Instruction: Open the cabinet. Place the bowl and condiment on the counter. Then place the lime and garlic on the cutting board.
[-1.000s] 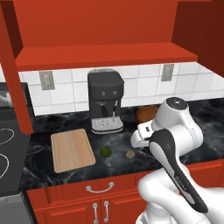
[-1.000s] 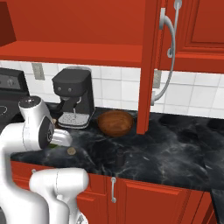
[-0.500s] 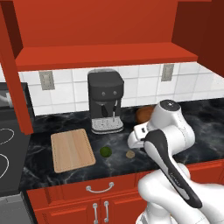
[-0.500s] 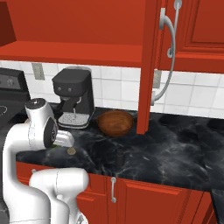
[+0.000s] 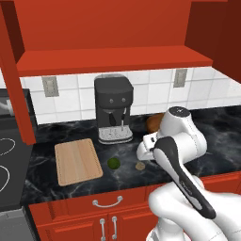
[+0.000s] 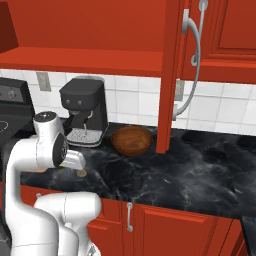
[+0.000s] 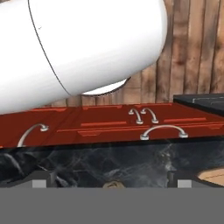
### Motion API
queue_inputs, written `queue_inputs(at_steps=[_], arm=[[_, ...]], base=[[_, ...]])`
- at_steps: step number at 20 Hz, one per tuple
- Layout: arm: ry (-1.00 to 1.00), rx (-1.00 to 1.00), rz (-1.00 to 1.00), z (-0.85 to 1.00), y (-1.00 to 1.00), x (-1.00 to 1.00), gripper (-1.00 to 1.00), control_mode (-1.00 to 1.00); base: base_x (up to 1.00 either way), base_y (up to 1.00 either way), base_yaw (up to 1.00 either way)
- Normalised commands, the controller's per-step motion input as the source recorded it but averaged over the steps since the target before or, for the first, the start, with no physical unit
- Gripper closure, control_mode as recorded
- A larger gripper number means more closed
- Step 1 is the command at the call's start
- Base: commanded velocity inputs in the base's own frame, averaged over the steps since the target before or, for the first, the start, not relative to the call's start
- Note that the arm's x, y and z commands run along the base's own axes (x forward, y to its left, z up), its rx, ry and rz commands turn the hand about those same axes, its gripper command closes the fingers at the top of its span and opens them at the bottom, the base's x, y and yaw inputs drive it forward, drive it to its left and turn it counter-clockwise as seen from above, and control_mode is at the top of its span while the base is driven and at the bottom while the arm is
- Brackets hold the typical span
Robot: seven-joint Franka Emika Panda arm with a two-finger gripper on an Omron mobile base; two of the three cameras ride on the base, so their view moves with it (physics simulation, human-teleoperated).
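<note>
Behind the arm, from the left base view, the red wall cabinet [image 5: 113, 61] is seen open, its shelf bare. On the black marble-patterned counter with thin white veins [image 5: 221, 127] a light tan wooden rectangular cutting board [image 5: 77, 161] lies flat, left of a black coffee machine [image 5: 113, 109]. A small dark green lime [image 5: 113, 163] and a small tan lumpy garlic bulb [image 5: 140, 165] are seen on the counter right of the board, apart from it and from each other. The wide dark brown wooden bowl [image 5: 154, 122] is partly hidden behind the white arm. The hand end of the arm is held low just above the garlic; the fingers are hidden.

From the right base view, the bowl [image 6: 132, 140] is seen resting on the counter [image 6: 200, 170] between the coffee machine [image 6: 85, 110] and the open cabinet door [image 6: 172, 75] with its long silver bar handle [image 6: 192, 60]. The small dark grey cylindrical condiment shaker [image 6: 136, 181] stands upright near the counter's front edge, well apart from the bowl. The garlic [image 6: 80, 173] is glimpsed beside the arm.

From the hand view, the gripper [image 7: 112, 183] is shown with its two light grey tips spread wide, nothing between them but the garlic [image 7: 113, 185] below, at the frame edge. Lower red drawers with silver handles [image 7: 162, 131] are seen beyond the counter edge.
</note>
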Motion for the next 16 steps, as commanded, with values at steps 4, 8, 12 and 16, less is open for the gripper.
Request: queue_inputs(at_steps=[4,8,12,16], arm=[[0.07,0.00,-0.10,0.00,0.00,0.00,-1.00,-1.00],[0.05,0.00,-0.13,-0.01,0.00,0.01,-1.00,-1.00],[0.02,0.00,-0.11,-0.10,0.00,0.00,-1.00,-1.00],[0.00,0.00,-0.02,-0.19,0.00,0.04,-1.00,-1.00]], base=[[0.00,0.00,0.00],[0.00,0.00,0.00],[0.00,0.00,0.00],[0.00,0.00,0.00]])
